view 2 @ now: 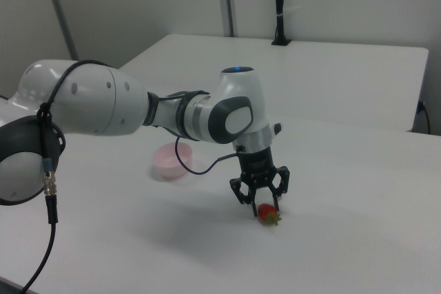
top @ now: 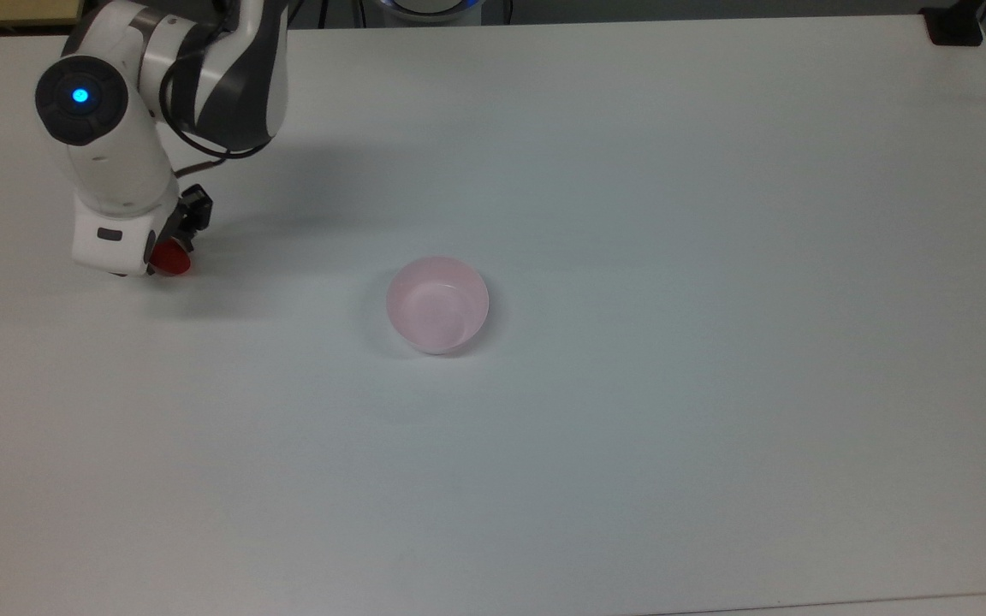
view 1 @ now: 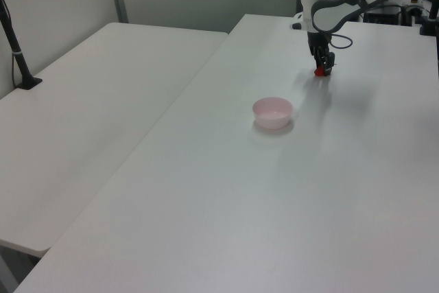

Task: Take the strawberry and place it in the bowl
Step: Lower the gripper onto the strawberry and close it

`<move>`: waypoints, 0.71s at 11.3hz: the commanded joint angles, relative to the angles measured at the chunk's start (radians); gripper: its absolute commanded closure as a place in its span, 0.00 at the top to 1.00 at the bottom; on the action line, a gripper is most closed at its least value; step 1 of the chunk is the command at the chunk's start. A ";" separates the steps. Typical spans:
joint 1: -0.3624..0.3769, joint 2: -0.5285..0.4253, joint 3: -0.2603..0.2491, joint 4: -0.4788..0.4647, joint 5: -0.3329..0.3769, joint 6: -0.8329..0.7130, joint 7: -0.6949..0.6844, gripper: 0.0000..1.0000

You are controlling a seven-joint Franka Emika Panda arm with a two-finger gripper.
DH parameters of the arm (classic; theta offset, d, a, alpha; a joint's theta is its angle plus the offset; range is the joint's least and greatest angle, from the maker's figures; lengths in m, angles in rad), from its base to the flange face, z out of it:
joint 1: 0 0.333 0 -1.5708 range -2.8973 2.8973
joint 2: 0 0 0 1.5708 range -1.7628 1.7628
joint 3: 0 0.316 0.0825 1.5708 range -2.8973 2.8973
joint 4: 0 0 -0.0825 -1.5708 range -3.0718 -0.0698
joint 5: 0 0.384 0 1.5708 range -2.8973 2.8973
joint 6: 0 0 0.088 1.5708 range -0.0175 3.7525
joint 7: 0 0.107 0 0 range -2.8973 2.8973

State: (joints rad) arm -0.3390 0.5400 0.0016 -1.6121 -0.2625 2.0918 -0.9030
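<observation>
Right view: glossy red strawberry, seemingly green-capped, below fingers.

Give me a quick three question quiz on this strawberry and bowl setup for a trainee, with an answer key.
1. True or false: the strawberry already lies in the bowl.
2. In the right view, the gripper jaws stand: A) open astride the strawberry, B) shut above the bowl, C) open over bare table.
3. Fill in: the bowl's colour is pale ____.

Key: 1 false, it lies on the table. 2 A. 3 pink.
</observation>
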 commanded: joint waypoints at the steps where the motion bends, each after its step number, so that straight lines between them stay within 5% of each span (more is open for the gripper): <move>1: 0.005 -0.029 0.017 -0.025 -0.004 -0.012 0.121 0.46; 3: 0.003 -0.031 0.017 -0.025 -0.006 -0.013 0.112 0.50; 5: -0.006 -0.031 0.015 -0.025 -0.011 -0.025 0.101 0.76; 6: -0.008 -0.034 0.014 -0.026 -0.012 -0.038 0.102 0.99; 8: -0.017 -0.049 0.012 -0.026 -0.014 -0.096 0.113 1.00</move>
State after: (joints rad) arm -0.3496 0.5372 0.0168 -1.6120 -0.2628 2.0611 -0.8075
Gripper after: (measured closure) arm 0.181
